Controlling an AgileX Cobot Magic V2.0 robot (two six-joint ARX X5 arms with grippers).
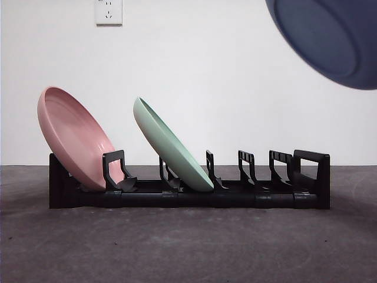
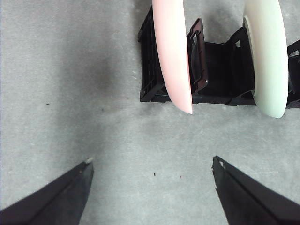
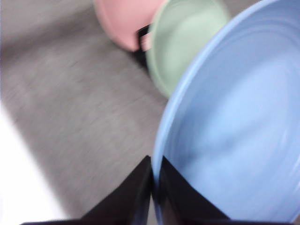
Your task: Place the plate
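My right gripper (image 3: 153, 180) is shut on the rim of a blue plate (image 3: 234, 131). In the front view the blue plate (image 1: 330, 35) hangs high at the top right, above the rack's right end. The black dish rack (image 1: 188, 191) holds a pink plate (image 1: 73, 138) in its leftmost slot and a green plate (image 1: 171, 147) two slots over, both leaning left. My left gripper (image 2: 152, 166) is open and empty over the grey table, near the rack's pink-plate end (image 2: 173, 51).
The rack's three right slots (image 1: 277, 171) hold nothing. A white wall with a socket (image 1: 109, 12) stands behind the table. The table surface (image 1: 188, 247) is dark grey.
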